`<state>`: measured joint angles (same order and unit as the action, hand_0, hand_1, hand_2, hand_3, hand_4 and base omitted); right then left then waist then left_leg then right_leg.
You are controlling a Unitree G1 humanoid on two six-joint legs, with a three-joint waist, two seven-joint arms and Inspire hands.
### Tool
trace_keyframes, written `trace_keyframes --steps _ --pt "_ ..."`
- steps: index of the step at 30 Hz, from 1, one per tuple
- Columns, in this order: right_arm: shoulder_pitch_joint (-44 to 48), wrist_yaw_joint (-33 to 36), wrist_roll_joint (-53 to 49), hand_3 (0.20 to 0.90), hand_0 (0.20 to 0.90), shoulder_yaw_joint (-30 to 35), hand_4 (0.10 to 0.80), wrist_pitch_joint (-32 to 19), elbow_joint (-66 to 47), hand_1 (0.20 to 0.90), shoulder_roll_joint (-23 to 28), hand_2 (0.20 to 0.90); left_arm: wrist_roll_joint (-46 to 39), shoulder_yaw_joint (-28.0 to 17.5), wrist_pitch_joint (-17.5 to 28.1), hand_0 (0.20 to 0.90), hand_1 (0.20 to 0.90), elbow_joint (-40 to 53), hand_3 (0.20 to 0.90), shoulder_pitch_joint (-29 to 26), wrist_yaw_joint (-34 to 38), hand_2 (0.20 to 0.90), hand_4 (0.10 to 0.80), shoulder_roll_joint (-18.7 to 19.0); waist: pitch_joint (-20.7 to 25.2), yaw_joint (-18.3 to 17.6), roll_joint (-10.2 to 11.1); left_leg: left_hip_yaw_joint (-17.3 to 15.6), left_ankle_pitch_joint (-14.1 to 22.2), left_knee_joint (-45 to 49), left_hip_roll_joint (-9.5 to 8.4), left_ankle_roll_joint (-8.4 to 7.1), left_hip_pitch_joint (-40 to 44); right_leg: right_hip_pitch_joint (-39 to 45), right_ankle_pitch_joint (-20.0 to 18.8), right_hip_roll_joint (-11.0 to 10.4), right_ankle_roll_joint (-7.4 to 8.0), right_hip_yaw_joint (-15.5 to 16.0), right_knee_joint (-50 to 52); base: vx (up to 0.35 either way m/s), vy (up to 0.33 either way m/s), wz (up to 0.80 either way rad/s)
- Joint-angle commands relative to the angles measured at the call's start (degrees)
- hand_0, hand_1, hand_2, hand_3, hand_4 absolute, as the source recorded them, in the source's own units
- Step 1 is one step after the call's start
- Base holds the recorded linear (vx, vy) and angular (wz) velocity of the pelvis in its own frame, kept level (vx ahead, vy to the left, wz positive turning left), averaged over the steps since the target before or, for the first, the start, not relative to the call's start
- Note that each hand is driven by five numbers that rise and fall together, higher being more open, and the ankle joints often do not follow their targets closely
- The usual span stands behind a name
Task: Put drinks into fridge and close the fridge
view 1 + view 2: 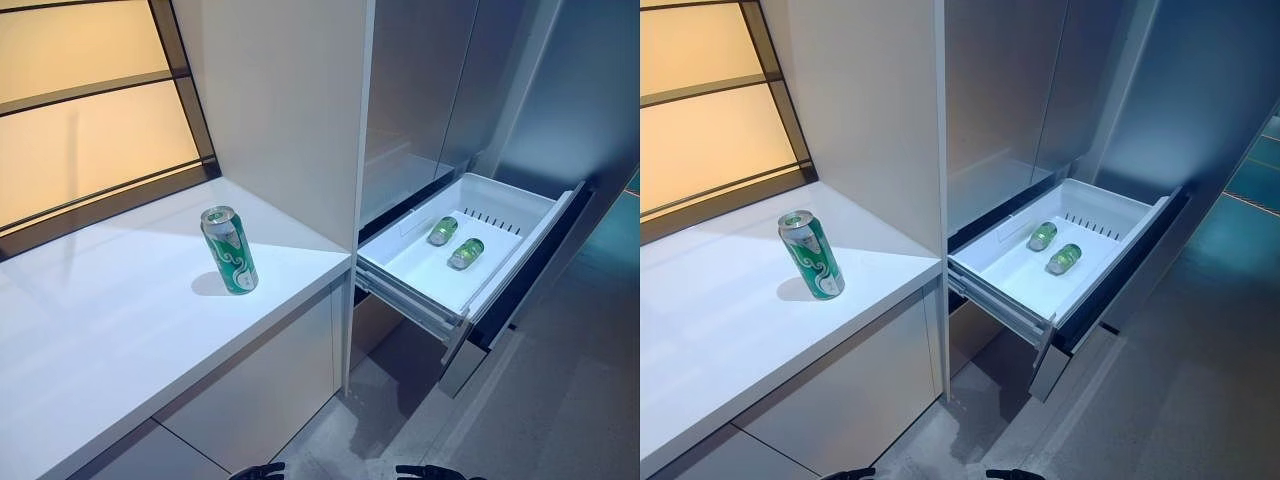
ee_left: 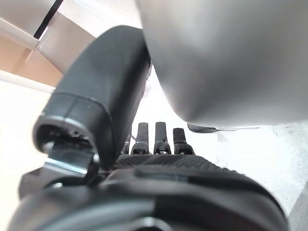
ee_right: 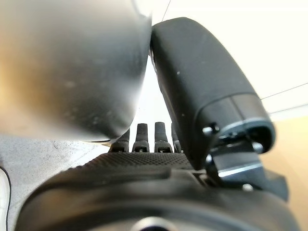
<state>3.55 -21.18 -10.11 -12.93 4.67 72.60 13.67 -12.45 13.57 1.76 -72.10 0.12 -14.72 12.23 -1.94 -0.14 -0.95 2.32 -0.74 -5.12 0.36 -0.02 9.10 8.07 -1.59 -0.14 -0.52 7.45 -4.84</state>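
Observation:
A green can (image 1: 229, 250) stands upright on the white counter (image 1: 110, 330), left of the fridge. The fridge's white drawer (image 1: 420, 268) is pulled out, low on the right. Green cans (image 1: 442, 231) (image 1: 465, 253) lie on their sides in it, toward its back. My left hand (image 2: 159, 163) shows in the left wrist view with straight fingers (image 2: 161, 137), holding nothing. My right hand (image 3: 144, 163) shows in the right wrist view, also with straight fingers (image 3: 160, 134) and empty. Both hang low, away from the cans.
The fridge's grey doors (image 1: 420, 90) rise above the drawer. A white cabinet wall (image 1: 290, 110) stands between counter and fridge. An amber window (image 1: 80, 120) runs behind the counter. The drawer's dark front panel (image 1: 530, 262) juts over the grey floor (image 1: 560, 400).

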Motion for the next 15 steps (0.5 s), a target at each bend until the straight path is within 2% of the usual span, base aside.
trace_keyframes --steps 1,7,10,13,15 --pt "1.9 -1.7 1.2 0.900 0.900 -1.4 0.800 0.1 3.5 0.900 -0.8 0.900 0.7 -0.3 2.0 0.900 0.900 -3.3 0.900 -3.0 -1.9 0.900 0.800 -0.4 -1.2 0.8 1.7 -4.1 2.2 1.7 -2.28 1.39 0.5 0.2 0.8 -1.6 2.60 -1.5 2.5 0.000 0.000 0.00" --pt "1.8 -1.6 1.2 0.900 0.900 -1.4 0.800 0.3 3.3 0.900 -0.8 0.900 -1.4 -0.8 4.1 0.900 0.900 -3.0 0.900 -2.9 -0.9 0.900 0.800 -0.4 -1.2 0.9 1.7 -4.0 2.2 1.7 -2.34 1.43 0.6 0.2 0.9 -1.5 2.57 -1.5 2.5 0.000 0.000 0.00" --pt "2.2 -1.8 1.1 0.900 0.900 -1.5 0.800 0.5 3.4 0.900 -0.7 0.900 -2.0 -0.9 7.2 0.900 0.900 -2.3 0.900 -3.5 -0.8 0.900 0.800 -0.1 -1.2 0.8 1.7 -4.0 2.1 1.6 -2.28 1.32 0.6 0.2 0.9 -1.4 2.53 -1.7 2.6 0.000 0.000 0.00" --pt "2.6 -2.0 0.8 0.900 0.900 -2.1 0.800 1.2 2.7 0.900 -0.1 0.900 -2.9 0.7 10.8 0.900 0.900 1.0 0.900 -4.6 -4.4 0.900 0.800 0.6 -1.4 0.6 1.5 -4.0 2.1 1.5 -2.20 1.20 0.6 0.1 1.0 -1.3 2.57 -1.9 2.6 0.000 0.000 0.00" --pt "3.0 -2.2 0.7 0.900 0.900 -2.4 0.800 1.9 2.0 0.900 0.5 0.900 -4.5 2.9 10.6 0.900 0.900 5.9 0.900 -5.7 -9.0 0.900 0.800 1.3 -1.6 0.5 1.2 -4.2 2.0 1.6 -2.08 1.11 0.4 -0.1 0.9 -1.3 2.62 -2.1 2.7 0.000 0.000 0.00"
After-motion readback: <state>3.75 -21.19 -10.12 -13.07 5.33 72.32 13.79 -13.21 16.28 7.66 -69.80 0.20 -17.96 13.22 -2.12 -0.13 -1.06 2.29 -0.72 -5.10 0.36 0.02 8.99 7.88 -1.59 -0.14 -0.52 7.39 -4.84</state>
